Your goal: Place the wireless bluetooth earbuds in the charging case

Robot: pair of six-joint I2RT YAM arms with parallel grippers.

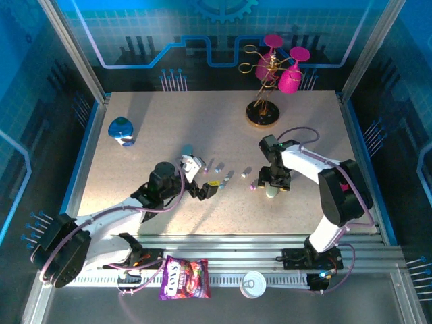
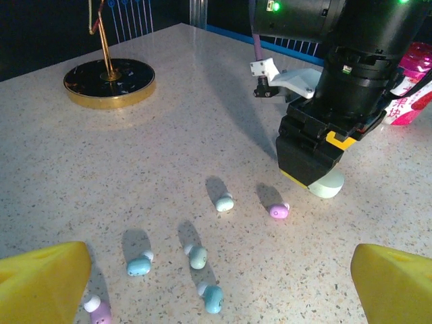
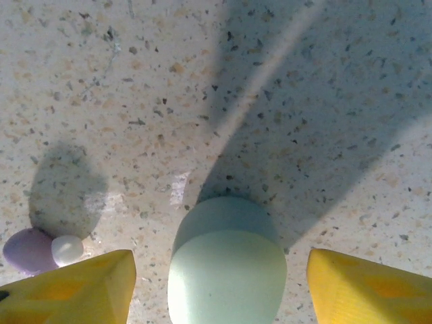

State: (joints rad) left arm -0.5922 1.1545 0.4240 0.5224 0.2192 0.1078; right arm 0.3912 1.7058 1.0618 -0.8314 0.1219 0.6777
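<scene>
Right tool, open, straddles the mint charging case without touching. An off-centre squeeze could squirt it away or knock the pink-purple earbud just left. Left tool gapes near the other earbuds.

My right gripper is low, just right of centre, directly over a mint case. My left gripper is left of centre. Between them, tiny earbuds lie scattered on the table. A blue object stands upper left.
</scene>
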